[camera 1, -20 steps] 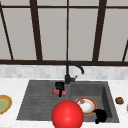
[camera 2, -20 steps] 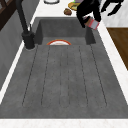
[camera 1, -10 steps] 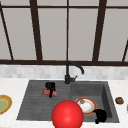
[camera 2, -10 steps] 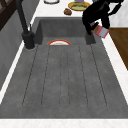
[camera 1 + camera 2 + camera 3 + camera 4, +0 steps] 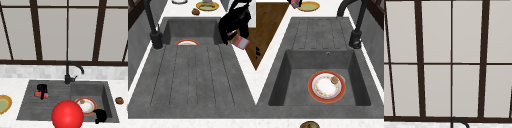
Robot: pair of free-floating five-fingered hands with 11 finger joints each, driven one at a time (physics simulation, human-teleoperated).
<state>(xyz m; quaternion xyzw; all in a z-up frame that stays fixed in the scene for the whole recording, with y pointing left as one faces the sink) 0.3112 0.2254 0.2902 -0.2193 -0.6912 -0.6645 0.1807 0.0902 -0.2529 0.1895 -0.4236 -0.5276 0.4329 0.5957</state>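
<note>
My left hand (image 5: 42, 88) hangs over the ribbed draining board (image 5: 28, 106) with its fingers curled round a small red and white object (image 5: 38, 94). From the left side the same hand (image 5: 235, 20) sits high near the sink's front rim, and the red object (image 5: 240, 42) juts out below it. That object (image 5: 295, 3) also peeks in at the top of the right side view. My right hand (image 5: 100, 116) idles at the basin's front right corner, fingers relaxed. A big red ball (image 5: 67, 115) covers the sink's front edge.
A red-rimmed plate (image 5: 327, 86) with a small brown bit (image 5: 334, 79) lies in the basin. The black faucet (image 5: 68, 76) stands behind it. A yellow plate (image 5: 3, 103) rests on the left counter and a brown lump (image 5: 119, 100) on the right. A window is behind.
My left hand has drifted a little to the left with the red object and lower in the left side view. The right hand, ball and plate have stayed put.
</note>
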